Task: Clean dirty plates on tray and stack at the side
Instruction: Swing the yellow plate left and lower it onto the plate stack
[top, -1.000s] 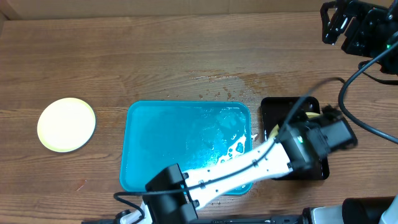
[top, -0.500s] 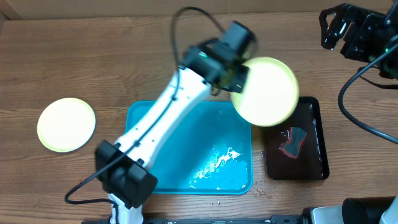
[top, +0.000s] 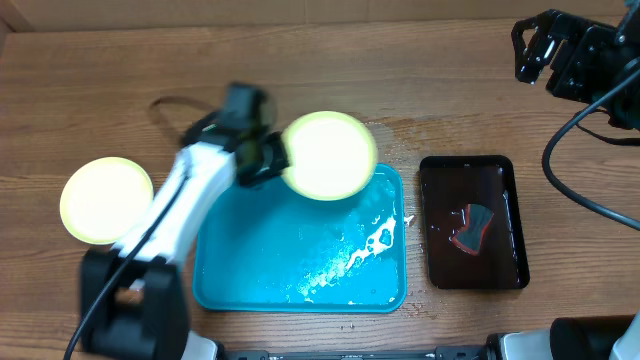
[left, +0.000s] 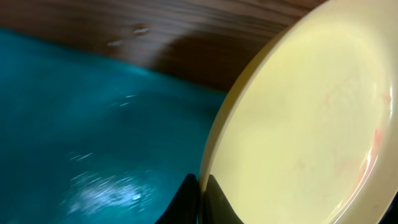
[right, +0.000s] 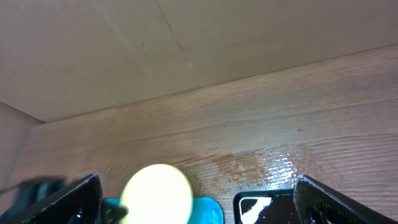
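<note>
Two pale yellow plates share the scene. The held plate (top: 328, 155) hangs over the far edge of the turquoise tray (top: 250, 270), its rim pinched by the left end effector (top: 268, 158); the left wrist view shows faint red streaks near its edge. The second plate (top: 106, 200) lies flat on the desk (top: 300, 70), well left of the tray. Just right of the tray sits a black tray (top: 440, 200) holding a dark, red-edged object (top: 472, 228). The right end effector (top: 532, 48), fingers spread and empty, hovers well beyond the tray's far right corner.
</note>
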